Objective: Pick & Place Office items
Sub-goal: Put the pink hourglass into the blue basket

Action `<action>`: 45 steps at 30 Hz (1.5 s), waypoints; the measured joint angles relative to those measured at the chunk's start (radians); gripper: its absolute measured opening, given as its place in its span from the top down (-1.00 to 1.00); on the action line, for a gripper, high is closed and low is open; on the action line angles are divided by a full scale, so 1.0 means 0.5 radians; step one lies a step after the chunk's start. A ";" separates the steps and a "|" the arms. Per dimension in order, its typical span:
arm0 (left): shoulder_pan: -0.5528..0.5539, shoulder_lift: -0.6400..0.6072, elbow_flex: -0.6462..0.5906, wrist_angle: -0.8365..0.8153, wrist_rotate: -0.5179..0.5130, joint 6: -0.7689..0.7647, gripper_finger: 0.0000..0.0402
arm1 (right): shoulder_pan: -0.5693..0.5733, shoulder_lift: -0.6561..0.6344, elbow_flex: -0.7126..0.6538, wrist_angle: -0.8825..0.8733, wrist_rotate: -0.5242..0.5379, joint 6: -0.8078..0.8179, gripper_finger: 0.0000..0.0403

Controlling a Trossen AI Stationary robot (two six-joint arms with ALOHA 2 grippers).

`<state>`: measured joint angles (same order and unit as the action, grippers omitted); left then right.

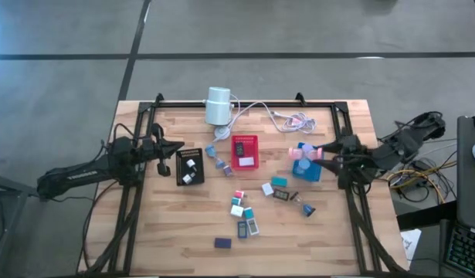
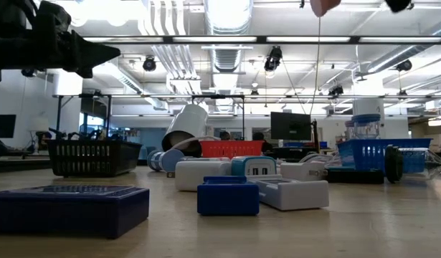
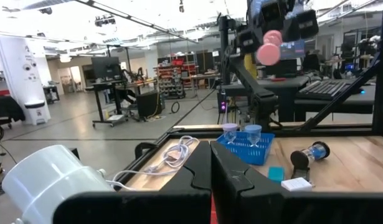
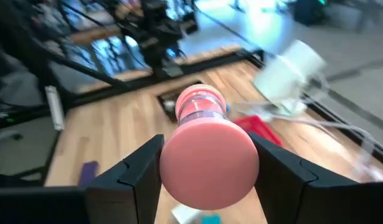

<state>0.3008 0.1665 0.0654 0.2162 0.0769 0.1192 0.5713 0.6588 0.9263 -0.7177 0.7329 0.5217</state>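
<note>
My right gripper (image 4: 208, 171) is at the table's right side, above the blue tray (image 1: 308, 171), and is shut on a pink spool-shaped office item (image 1: 301, 156) with a disc at each end. The same pink item (image 3: 269, 51) shows high up in the left wrist view. Several small office items (image 1: 249, 210) in white, teal, blue and purple lie flat on the wooden table's middle. Two small items stand in the blue tray (image 3: 246, 148). At the table's left my left gripper (image 1: 175, 148) is shut on nothing, beside the black tray (image 1: 190, 167). My right gripper pinches the pink item between its two fingers (image 4: 140, 171), which sit on opposite sides of the wide near disc (image 4: 208, 163). The fingers come from the table's right side, slanting a little downward. The item lies along the fingers, its other end (image 4: 200, 102) ahead, lifted clear of the tray.
A red tray (image 1: 245, 152) stands at the table's middle. A white cylinder (image 1: 218, 106) with a cable (image 1: 287, 117) lies at the far edge. A black-ended spool (image 3: 309, 153) rests on the table near the blue tray. A dark frame rail (image 1: 245, 103) borders the table.
</note>
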 joint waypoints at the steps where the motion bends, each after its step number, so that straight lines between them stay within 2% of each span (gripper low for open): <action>1: 0.000 0.000 -0.001 0.000 0.000 0.000 1.00 | 0.000 0.064 0.122 -0.164 0.005 0.079 0.03; 6: 0.000 0.000 -0.002 0.000 0.000 0.000 1.00 | 0.000 0.397 0.720 -1.131 -0.014 0.631 0.03; 10: 0.000 0.000 -0.003 0.000 0.000 0.000 1.00 | -0.001 0.624 1.068 -1.729 -0.155 1.002 0.03; 13: 0.000 0.000 -0.005 -0.001 0.000 0.000 1.00 | -0.007 0.669 1.161 -1.647 -0.273 0.908 0.03; 16: 0.000 -0.001 -0.005 -0.001 0.000 -0.001 1.00 | -0.009 0.725 1.238 -1.708 -0.269 0.937 0.03; 20: 0.000 0.002 -0.008 -0.006 0.000 -0.002 1.00 | -0.011 0.752 1.219 -1.707 -0.403 0.886 0.03; 27: 0.000 0.002 -0.010 -0.016 0.000 -0.003 1.00 | -0.064 0.840 1.198 -1.709 -0.756 0.735 0.03; 31: 0.000 0.002 -0.010 -0.016 0.000 -0.008 1.00 | -0.102 0.907 1.196 -1.706 -0.789 0.690 0.03; 35: 0.000 0.002 -0.010 -0.016 0.000 -0.008 1.00 | -0.208 0.970 1.141 -1.705 -0.823 0.635 0.03; 40: 0.000 0.002 -0.010 -0.016 0.000 -0.008 1.00 | -0.444 0.994 0.924 -1.708 -1.067 0.395 0.03; 45: 0.000 0.002 -0.010 -0.016 0.000 -0.008 1.00 | -0.655 0.939 0.729 -1.706 -1.217 0.205 0.03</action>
<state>0.3008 0.1677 0.0605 0.2081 0.0769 0.1154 0.2437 1.1283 1.2909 -1.5707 0.1244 0.6241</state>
